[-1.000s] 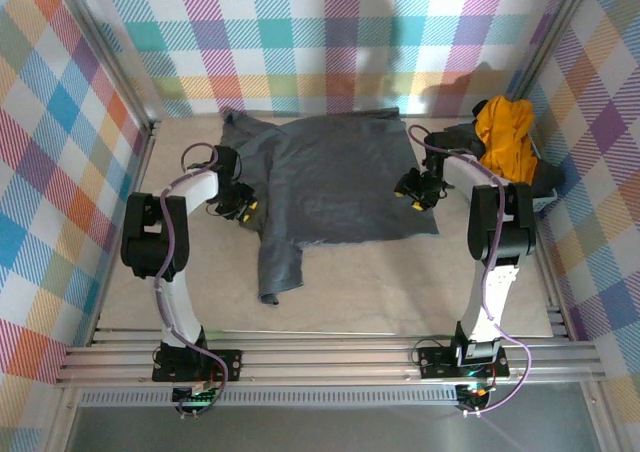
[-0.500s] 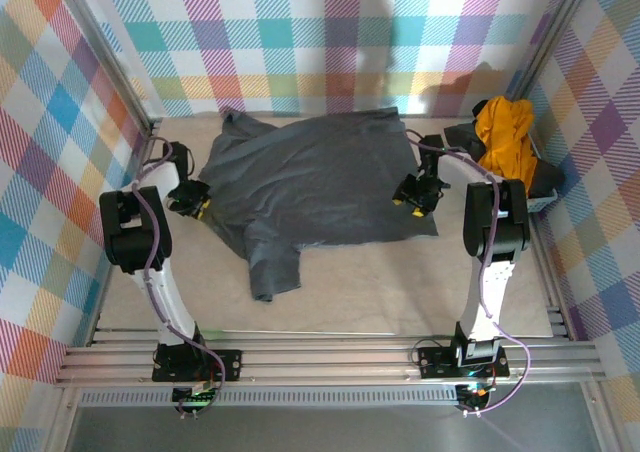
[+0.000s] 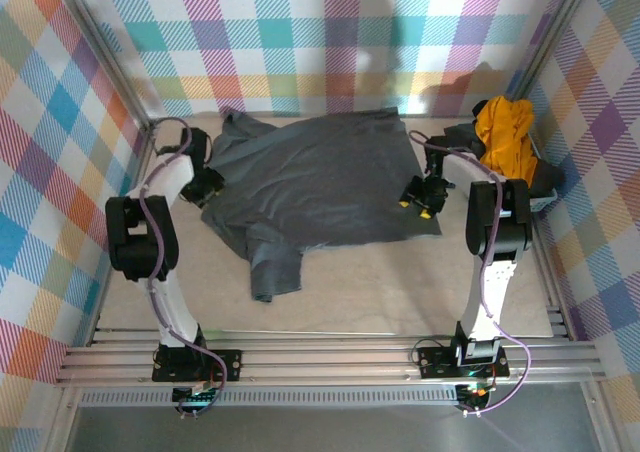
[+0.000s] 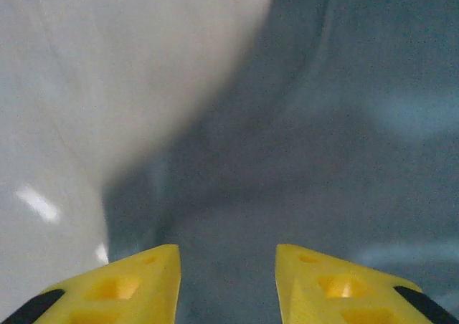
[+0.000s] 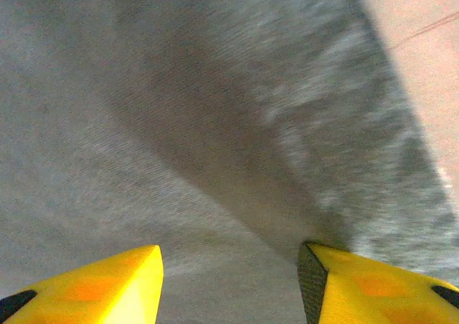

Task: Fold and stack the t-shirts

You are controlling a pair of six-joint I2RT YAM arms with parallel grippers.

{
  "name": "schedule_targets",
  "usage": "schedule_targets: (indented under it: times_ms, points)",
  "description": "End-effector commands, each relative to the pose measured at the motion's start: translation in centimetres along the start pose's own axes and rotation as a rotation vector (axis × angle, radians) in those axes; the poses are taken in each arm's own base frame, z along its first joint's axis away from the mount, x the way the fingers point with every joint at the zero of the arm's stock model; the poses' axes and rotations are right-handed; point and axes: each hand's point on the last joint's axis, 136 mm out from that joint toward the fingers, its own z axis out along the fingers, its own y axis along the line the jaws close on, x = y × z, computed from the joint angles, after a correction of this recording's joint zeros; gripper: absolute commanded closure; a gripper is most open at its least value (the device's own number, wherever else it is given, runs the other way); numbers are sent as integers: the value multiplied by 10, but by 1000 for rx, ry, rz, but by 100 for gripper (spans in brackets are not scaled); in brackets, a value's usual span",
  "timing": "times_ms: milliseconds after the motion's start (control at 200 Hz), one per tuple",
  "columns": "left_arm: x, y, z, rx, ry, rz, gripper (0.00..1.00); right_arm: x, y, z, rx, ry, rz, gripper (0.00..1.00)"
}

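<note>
bare table (image 3: 400, 282) along the near edge, mustard shirt heap (image 3: 503, 132) crowding far-right corner

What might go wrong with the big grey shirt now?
The dark grey t-shirt lies crooked, its near sleeve bunched, so a fold now might come out lopsided. Both the left gripper and right gripper are open at its edges; a poor pinch may slip or just drag it.

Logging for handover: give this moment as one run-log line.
grey t-shirt: spread, unfolded | left tool: open, left edge | right tool: open, right edge | yellow t-shirt: heaped aside
</note>
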Motion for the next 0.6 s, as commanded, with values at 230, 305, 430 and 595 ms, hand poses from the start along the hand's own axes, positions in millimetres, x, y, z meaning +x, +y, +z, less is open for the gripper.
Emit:
schedule_targets:
  times_ms: [230, 305, 430, 595]
  points:
    - [116, 24, 17, 35, 257, -180, 61, 9, 4, -31, -7, -45, -78, 45]
    - [125, 31, 16, 5, 262, -191, 61, 15, 4, -32, -7, -38, -84, 45]
    - [135, 32, 19, 15, 261, -185, 61, 22, 4, -31, -18, -32, -86, 45]
    - [132, 42, 32, -41, 236, -160, 89, 26, -5, -22, 19, -16, -84, 45]
